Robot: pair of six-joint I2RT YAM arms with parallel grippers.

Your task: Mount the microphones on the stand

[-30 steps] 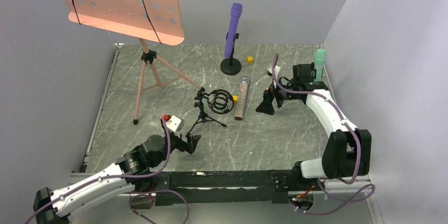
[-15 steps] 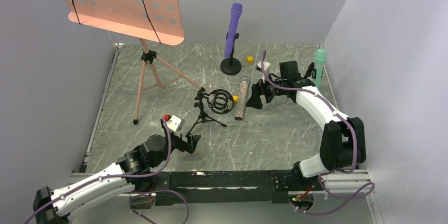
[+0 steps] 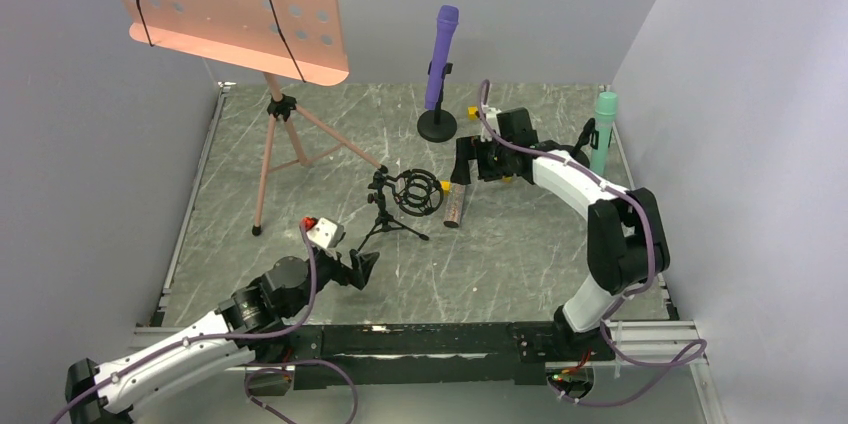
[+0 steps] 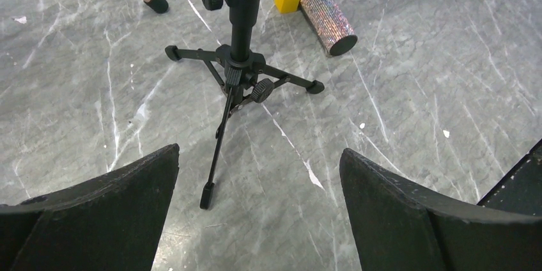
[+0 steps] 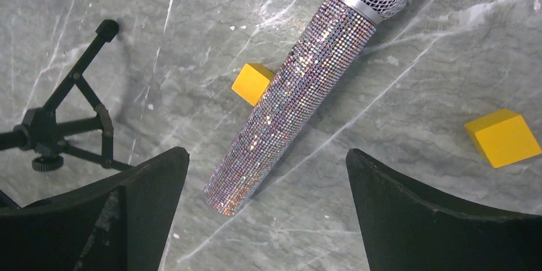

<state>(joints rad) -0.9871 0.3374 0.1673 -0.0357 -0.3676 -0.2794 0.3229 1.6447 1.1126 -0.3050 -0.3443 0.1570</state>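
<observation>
Microphones sit toward the right of my view. Left of centre toward the front, my left gripper [image 4: 259,153] is held spread wide and empty, just short of the small black tripod stand [image 4: 240,73], whose top is cut off in the wrist view. Next, the glittery copper mic [image 5: 300,85] lies flat on the table [image 3: 300,184] with a yellow cube [image 5: 252,84] against its side. From above, its mesh head is hidden under my right gripper [image 5: 267,153], jaws wide, gripping nothing. Behind, the purple mic [image 3: 441,54] stands in a round-base stand [image 3: 437,126]. The mint green mic [image 3: 603,124] stands upright at the right edge; I cannot make out what holds it.
</observation>
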